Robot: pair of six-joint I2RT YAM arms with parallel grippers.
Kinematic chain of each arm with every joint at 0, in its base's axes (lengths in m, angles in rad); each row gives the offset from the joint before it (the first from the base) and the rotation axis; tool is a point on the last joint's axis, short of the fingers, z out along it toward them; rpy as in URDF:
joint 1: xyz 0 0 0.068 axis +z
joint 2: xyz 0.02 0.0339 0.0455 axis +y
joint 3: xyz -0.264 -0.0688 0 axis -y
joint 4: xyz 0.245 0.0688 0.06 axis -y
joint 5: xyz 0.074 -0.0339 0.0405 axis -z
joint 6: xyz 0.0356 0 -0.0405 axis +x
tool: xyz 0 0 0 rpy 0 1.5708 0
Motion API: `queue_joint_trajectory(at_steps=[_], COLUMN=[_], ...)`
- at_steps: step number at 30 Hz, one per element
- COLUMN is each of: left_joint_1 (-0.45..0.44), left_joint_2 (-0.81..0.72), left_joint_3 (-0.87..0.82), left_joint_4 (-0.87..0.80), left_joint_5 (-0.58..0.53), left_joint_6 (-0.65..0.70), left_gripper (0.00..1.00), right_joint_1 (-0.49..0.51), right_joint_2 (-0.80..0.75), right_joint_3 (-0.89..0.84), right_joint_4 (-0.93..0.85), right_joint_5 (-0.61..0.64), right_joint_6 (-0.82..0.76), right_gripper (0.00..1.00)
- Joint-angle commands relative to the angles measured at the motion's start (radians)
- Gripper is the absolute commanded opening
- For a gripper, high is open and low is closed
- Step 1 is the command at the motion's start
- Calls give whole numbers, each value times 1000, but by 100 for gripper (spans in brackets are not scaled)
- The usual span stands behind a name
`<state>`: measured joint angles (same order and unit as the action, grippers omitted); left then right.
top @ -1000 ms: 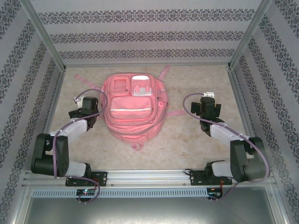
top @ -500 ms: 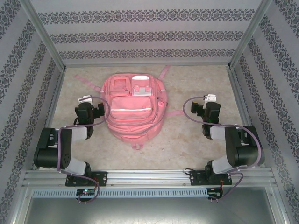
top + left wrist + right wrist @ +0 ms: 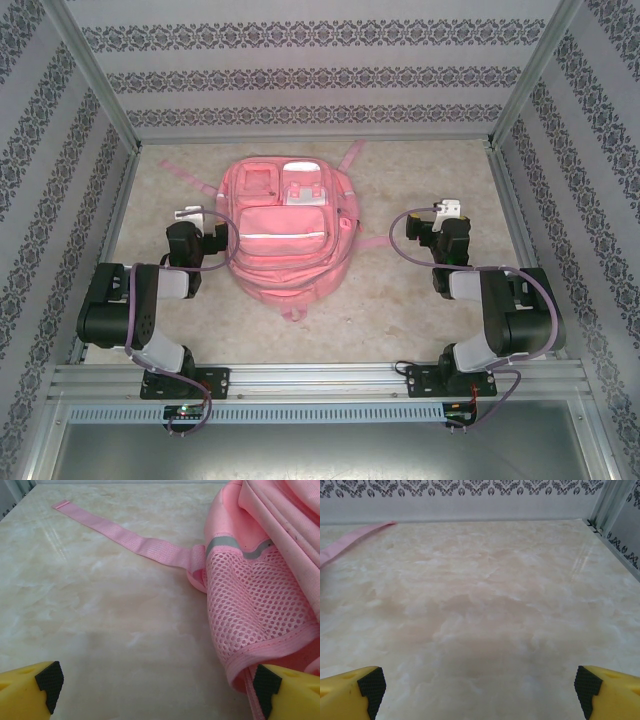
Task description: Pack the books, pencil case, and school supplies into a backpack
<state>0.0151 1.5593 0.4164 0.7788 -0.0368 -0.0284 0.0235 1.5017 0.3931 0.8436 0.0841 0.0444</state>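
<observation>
The pink backpack (image 3: pixel 287 235) lies flat at the middle of the marble-patterned surface (image 3: pixel 400 300), front pockets facing up. The left end effector (image 3: pixel 157 685) sits at the bag's 9 o'clock, its yellow fingers (image 3: pixel 22 695) spread wide and empty. One finger is just beside the mesh side pocket (image 3: pixel 252 605), and a loose strap (image 3: pixel 125 537) trails off toward 10 o'clock in the left wrist view. The right end effector (image 3: pixel 478 686), at the bag's 3 o'clock and apart from it, is likewise spread wide over bare surface, holding nothing.
</observation>
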Motion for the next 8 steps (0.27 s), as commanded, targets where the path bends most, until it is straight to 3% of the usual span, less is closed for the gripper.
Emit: queue_joint_trajectory(at_steps=[1, 8], left_joint_1=[-7, -7], left_joint_2=[1, 1], left_joint_3=[4, 5], left_joint_4=[39, 37], left_joint_5=[72, 72], left_joint_6=[25, 25], left_gripper=[100, 100], right_joint_1=[0, 0], right_joint_2=[3, 3], right_joint_3=[-7, -7], right_joint_4=[38, 38], right_joint_5=[-17, -19], right_joint_6=[-17, -16], right_gripper=[98, 98])
